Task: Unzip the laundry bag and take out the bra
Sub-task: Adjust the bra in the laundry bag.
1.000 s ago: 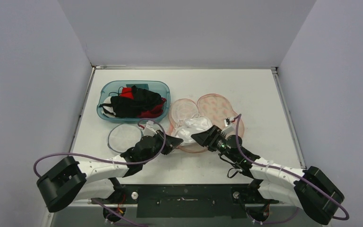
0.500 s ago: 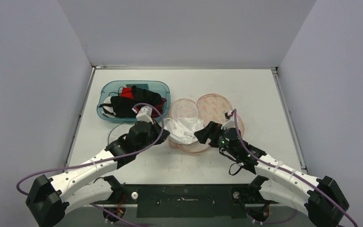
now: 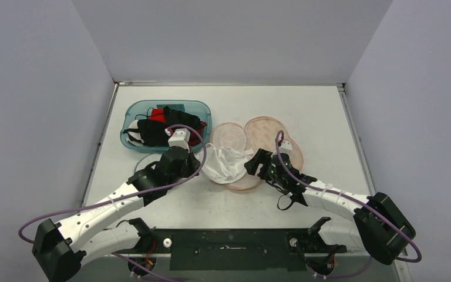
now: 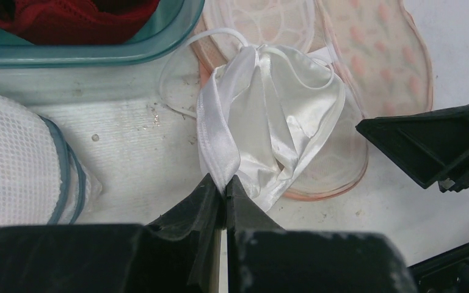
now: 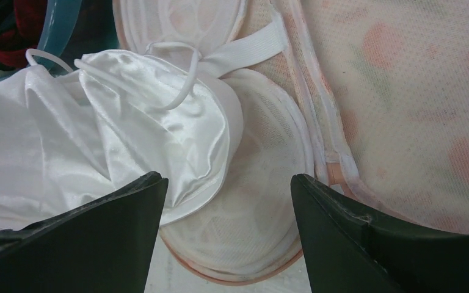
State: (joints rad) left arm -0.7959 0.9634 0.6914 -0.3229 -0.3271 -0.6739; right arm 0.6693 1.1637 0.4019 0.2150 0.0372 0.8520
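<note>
The pink mesh laundry bag [image 3: 266,134] lies open at the table's middle, its lobes spread flat; it also shows in the right wrist view [image 5: 403,91] and the left wrist view [image 4: 378,61]. The white satin bra [image 3: 223,163] lies half out of it on its left side, also seen in the left wrist view [image 4: 281,122] and the right wrist view [image 5: 128,128]. My left gripper [image 3: 197,167] [image 4: 225,186] is shut on the bra's band. My right gripper [image 3: 255,164] [image 5: 226,195] is open, over the bag's near cup, just right of the bra.
A teal tub [image 3: 165,127] of black and red garments stands at the back left. A white round mesh bag [image 3: 152,169] lies in front of it, beside my left arm; it also shows in the left wrist view [image 4: 18,165].
My left gripper has pulled the bra leftward, farther out of the bag. My right gripper has moved down over the bag's near cup and stays open.
</note>
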